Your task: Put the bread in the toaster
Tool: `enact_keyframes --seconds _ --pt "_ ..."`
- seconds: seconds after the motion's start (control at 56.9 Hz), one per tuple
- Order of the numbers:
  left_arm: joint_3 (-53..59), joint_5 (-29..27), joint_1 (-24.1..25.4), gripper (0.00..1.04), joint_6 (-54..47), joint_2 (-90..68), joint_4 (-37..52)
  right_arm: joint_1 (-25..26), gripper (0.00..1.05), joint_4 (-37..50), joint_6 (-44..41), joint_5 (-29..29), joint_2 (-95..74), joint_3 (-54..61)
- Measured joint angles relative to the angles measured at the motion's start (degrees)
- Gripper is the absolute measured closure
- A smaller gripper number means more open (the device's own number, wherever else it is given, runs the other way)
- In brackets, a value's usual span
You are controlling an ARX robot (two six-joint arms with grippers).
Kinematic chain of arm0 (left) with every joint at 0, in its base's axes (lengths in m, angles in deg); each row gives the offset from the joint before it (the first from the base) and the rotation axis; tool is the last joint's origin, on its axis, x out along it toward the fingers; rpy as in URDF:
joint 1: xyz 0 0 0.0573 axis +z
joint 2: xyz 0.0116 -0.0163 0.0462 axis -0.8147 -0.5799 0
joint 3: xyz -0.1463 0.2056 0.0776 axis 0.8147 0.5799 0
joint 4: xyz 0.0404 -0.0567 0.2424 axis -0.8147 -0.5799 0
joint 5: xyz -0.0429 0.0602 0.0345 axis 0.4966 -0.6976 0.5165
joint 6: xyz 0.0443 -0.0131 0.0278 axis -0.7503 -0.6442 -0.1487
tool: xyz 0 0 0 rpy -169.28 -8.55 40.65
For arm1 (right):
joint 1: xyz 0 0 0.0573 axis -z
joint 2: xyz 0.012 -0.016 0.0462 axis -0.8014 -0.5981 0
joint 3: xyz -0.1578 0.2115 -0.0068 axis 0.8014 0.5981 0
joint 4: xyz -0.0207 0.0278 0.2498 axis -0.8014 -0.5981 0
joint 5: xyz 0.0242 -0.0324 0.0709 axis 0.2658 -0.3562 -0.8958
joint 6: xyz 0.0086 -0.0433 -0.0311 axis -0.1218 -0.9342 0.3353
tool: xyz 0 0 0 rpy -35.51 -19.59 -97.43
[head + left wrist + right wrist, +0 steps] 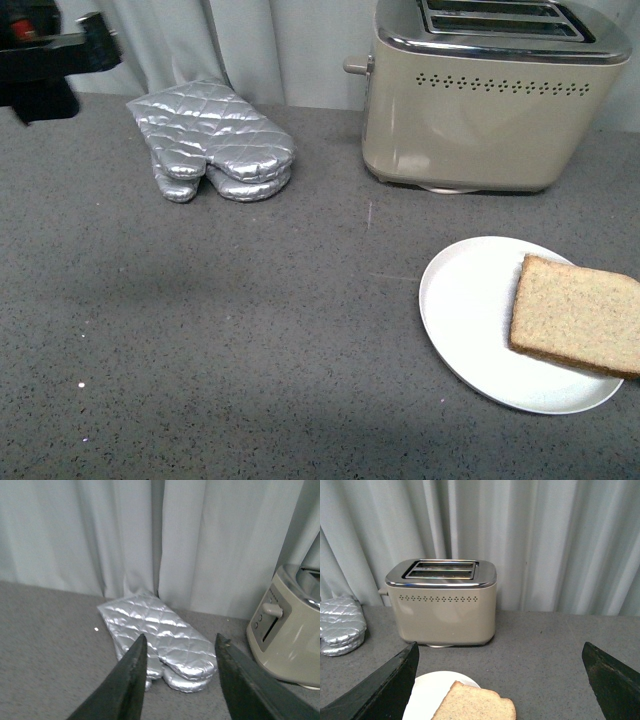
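The bread [578, 313], a light brown speckled slice, lies flat on a white plate [462, 300] at the front right of the counter. It also shows in the right wrist view [476, 704], low between my right gripper's jaws. The beige toaster [485, 95] with a chrome top and two empty slots stands behind the plate at the back right, and shows in the right wrist view [442, 602]. My right gripper [500, 660] is open wide and empty, above the counter. My left gripper [180, 645] is partly closed and empty, pointing at the oven mitts; part of that arm [45, 50] shows at the far left.
Two silver quilted oven mitts [212, 140] lie stacked at the back left, also in the left wrist view [160, 640]. A pale curtain [220, 40] hangs behind the grey speckled counter [220, 330]. The toaster's lever [356, 66] sticks out on its left side.
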Motion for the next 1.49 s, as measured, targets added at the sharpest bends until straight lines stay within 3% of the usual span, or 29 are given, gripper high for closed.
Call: enact_keyframes --seconds 0.176,0.826,0.879,0.967,1.495 --pt "7.3 4.8 4.1 1.02 -2.8 7.9 -2.6 0.0 0.1 0.0 0.0 0.0 0.0 0.0" --pt "17.2 14.9 14.6 1.01 -3.8 44.4 -28.6 0.0 0.1 0.0 0.0 0.0 0.0 0.0" --pt "17.7 19.0 17.5 1.01 -3.8 47.4 -31.1 0.0 0.1 0.0 0.0 0.0 0.0 0.0" --pt "17.8 19.6 19.5 1.01 -3.8 51.0 -34.2 0.0 0.1 0.0 0.0 0.0 0.0 0.0" --pt "17.9 20.0 19.8 1.01 -3.8 69.7 -51.4 0.0 0.1 0.0 0.0 0.0 0.0 0.0"
